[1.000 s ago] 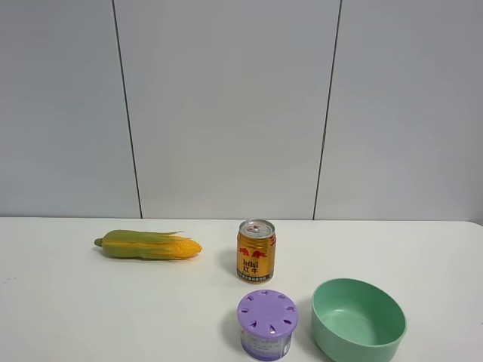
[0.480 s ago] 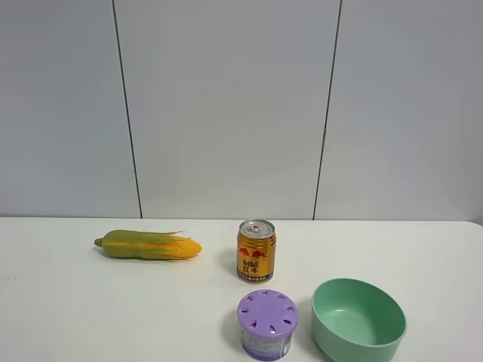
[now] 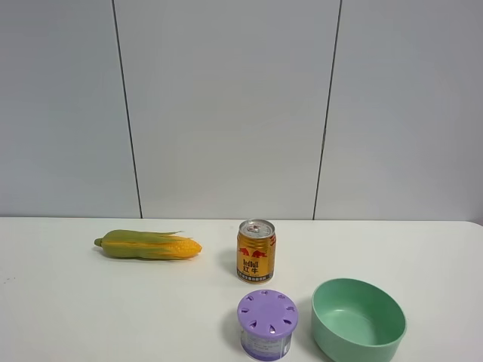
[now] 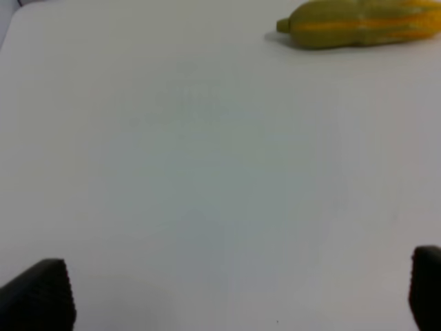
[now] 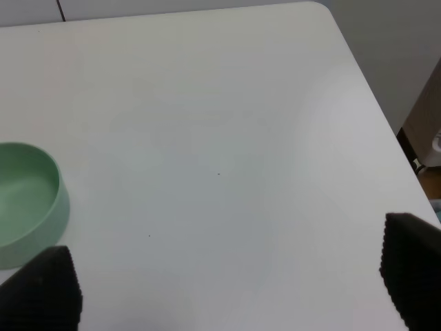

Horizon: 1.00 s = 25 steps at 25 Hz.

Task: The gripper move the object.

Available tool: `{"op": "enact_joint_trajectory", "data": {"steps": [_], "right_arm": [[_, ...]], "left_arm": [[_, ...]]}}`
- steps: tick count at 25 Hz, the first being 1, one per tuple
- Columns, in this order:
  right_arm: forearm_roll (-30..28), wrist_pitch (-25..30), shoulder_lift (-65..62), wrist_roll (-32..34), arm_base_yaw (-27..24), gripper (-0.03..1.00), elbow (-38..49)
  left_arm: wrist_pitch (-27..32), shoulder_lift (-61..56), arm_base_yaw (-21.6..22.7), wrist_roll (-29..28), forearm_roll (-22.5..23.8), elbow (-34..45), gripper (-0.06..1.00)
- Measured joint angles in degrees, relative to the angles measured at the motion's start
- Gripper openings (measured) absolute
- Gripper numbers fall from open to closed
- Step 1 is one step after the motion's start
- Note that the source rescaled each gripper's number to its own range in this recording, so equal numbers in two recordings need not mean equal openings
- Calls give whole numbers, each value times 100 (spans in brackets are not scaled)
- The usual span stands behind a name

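Note:
The mint-green bowl (image 3: pixel 358 320) stands upright and empty on the white table at the front right of the exterior high view, beside a purple-lidded container (image 3: pixel 267 324). It also shows in the right wrist view (image 5: pixel 27 200). No arm or gripper shows in the exterior high view. My right gripper (image 5: pixel 227 289) is open above bare table, well apart from the bowl, with only its black fingertips (image 5: pixel 45 289) in frame. My left gripper (image 4: pixel 234 296) is open over bare table, far from the bowl, with its fingertips (image 4: pixel 38 293) at the frame edges.
A gold can (image 3: pixel 256 250) stands behind the purple-lidded container. An ear of corn (image 3: pixel 149 245) lies at the left, also in the left wrist view (image 4: pixel 365 24). The table's right edge and corner (image 5: pixel 358 76) lie near my right gripper.

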Motion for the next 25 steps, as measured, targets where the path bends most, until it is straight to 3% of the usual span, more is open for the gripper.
{"op": "enact_joint_trajectory", "data": {"steps": [25], "right_arm": [[0, 0, 0, 0, 0, 100, 0]], "left_arm": [[0, -185, 0, -53, 65, 0, 100]]}}
